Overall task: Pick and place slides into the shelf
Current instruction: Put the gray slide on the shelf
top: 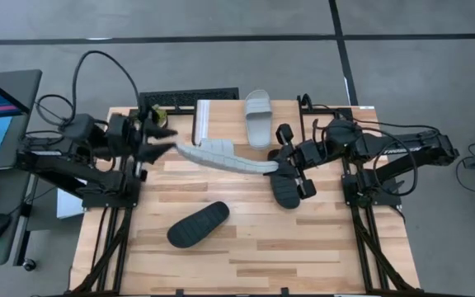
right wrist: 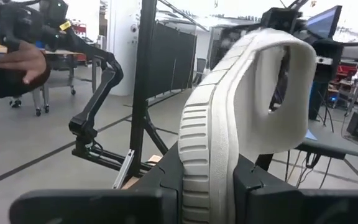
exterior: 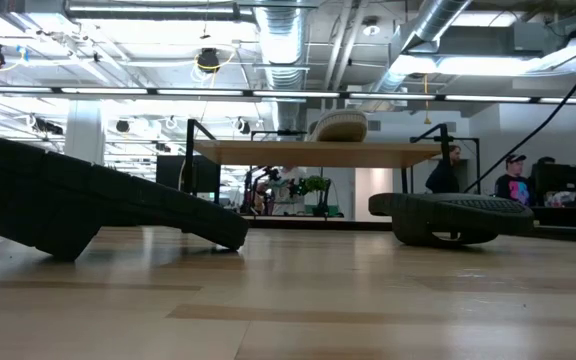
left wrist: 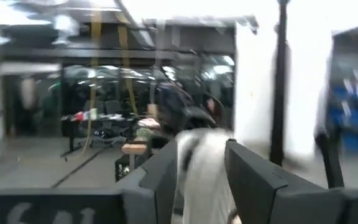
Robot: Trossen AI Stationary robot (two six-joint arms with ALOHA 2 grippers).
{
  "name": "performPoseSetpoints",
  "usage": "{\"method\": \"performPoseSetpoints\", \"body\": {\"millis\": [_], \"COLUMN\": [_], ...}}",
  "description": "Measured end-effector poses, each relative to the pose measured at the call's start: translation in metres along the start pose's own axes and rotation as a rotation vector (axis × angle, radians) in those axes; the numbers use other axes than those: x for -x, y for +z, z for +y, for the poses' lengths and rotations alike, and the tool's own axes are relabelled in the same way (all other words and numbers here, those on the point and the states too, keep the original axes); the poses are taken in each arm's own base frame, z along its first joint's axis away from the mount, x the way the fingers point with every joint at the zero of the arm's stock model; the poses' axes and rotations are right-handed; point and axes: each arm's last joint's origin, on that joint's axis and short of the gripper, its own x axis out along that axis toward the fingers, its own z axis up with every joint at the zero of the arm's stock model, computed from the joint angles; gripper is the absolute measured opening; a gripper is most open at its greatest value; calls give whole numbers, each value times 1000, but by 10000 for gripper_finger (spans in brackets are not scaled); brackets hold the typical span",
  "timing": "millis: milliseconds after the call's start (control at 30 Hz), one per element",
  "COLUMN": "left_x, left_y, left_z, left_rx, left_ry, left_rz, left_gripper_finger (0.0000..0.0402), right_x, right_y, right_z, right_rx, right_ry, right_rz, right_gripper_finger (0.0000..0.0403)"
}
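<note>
Right gripper [top: 277, 165]: reaching toward centre, clamped on grey slide [top: 221, 155], held on edge.
Left gripper [top: 165, 147]: fingers apart at its other end.
Shelf [top: 221, 109]: far side, one grey slide [top: 258, 117] on top.

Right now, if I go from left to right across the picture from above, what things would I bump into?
Left claw → black slide lying on the table → grey slide lying on the shelf → black slide by the right arm → right arm.

Legible markings: none found.
No text, label, brand, number or sign could be read in any view.
</note>
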Motion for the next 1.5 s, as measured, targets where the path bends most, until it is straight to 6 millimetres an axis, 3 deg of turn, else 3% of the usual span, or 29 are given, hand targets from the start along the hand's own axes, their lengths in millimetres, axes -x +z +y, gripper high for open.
{"method": "performPoseSetpoints", "body": {"millis": [133,367,633,733,933,1067,1267,1400,1500], "left_x": [1,1,5,6,7,8,9,9,9], "left_y": [4,-9,-31,-35,-36,-38,-41,-41,-41], "left_z": [4,10,8,6,4,5,5,6,7], "left_rx": [203,801,1060,978,631,448,326,255,186], "left_ry": [117,257,326,267,166,137,140,157,177], "left_rz": [-45,-11,196,284,349,386,420,416,413], "left_gripper_finger": [144,157,158,158,158,158,158,158,158], "right_x": [-2,-1,7,17,44,63,87,92,88], "right_y": [-4,-4,-2,3,25,38,59,68,64], "right_z": [2,2,3,3,2,-1,-6,-11,-14], "right_rx": [-11,-11,-4,22,77,104,186,232,279], "right_ry": [30,12,2,-44,-196,-368,-684,-836,-906], "right_rz": [24,28,62,105,278,452,656,726,824], "right_gripper_finger": [50,50,50,50,50,50,50,50,50]}}
